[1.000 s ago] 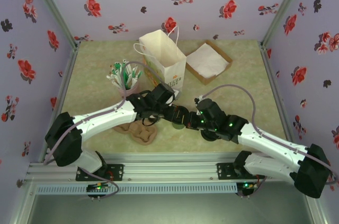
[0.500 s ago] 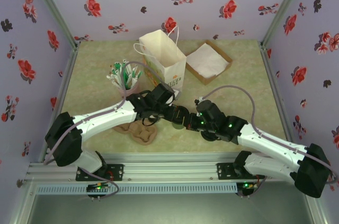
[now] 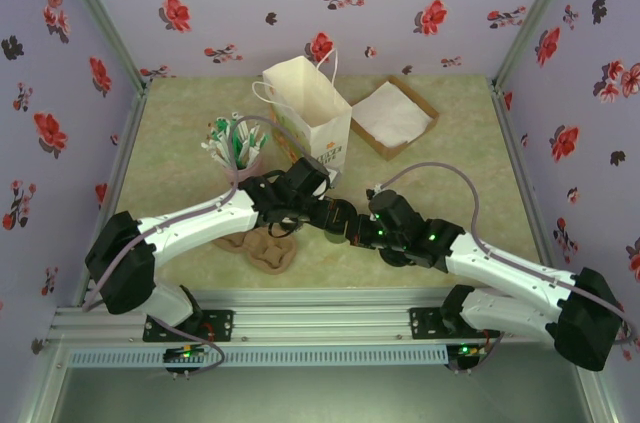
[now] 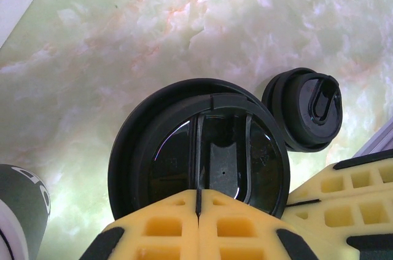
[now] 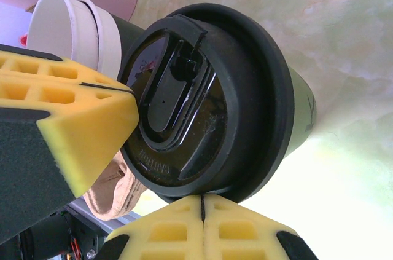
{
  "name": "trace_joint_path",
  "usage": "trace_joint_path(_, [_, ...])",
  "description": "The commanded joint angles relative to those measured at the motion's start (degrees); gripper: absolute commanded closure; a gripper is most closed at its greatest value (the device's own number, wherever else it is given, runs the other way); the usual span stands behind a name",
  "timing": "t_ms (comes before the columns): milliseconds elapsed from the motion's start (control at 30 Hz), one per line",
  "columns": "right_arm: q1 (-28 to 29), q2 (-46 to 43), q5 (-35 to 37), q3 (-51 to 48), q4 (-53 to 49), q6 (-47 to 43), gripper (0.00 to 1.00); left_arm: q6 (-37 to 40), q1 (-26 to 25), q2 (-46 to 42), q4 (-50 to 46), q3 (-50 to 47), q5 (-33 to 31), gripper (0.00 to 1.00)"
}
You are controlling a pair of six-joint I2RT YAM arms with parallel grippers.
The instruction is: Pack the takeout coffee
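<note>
Dead centre of the top view, the takeout coffee (image 3: 338,220) stands upright and lidded, just between my left gripper (image 4: 198,211) and right gripper (image 5: 201,211) (both pressed together, pinching nothing). Paper bag (image 3: 310,113) lies up-frame, nearer my left arm.

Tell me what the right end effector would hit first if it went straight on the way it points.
The black lid on the coffee cup. It sits directly ahead of the shut right end effector, whose fingertips look almost at its rim; depth is unclear.
</note>
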Motion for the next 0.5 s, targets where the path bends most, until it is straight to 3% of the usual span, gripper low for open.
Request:
trace_joint_path(0, [0.5,-0.4,3.1,0.3,-3.0,0.6,0.99,-0.8,0.4,0.7,-0.8,1.0,0.1,1.00])
trace_joint_path(133, [0.5,-2.2,4.3,3.5,-7.9,-1.0,0.92,-0.8,0.3,-0.5,-0.6,1.4,0.0,1.00])
trace_joint_path(233, [0.4,-2.9,5.5,7.0,-13.0,-3.2,0.83,-0.8,0.4,-2.2,-0.7,1.9,0.0,0.91])
trace_joint_path(333, [0.5,-2.8,6.2,10.3,-17.3,-5.2,0.70,-0.7,0.4,-4.6,-2.2,3.2,0.0,0.80])
trace_joint_path(467, [0.4,-2.1,7.7,15.0,-22.6,-7.9,0.54,-0.8,0.4,-9.0,-4.4,4.1,-0.5,0.57])
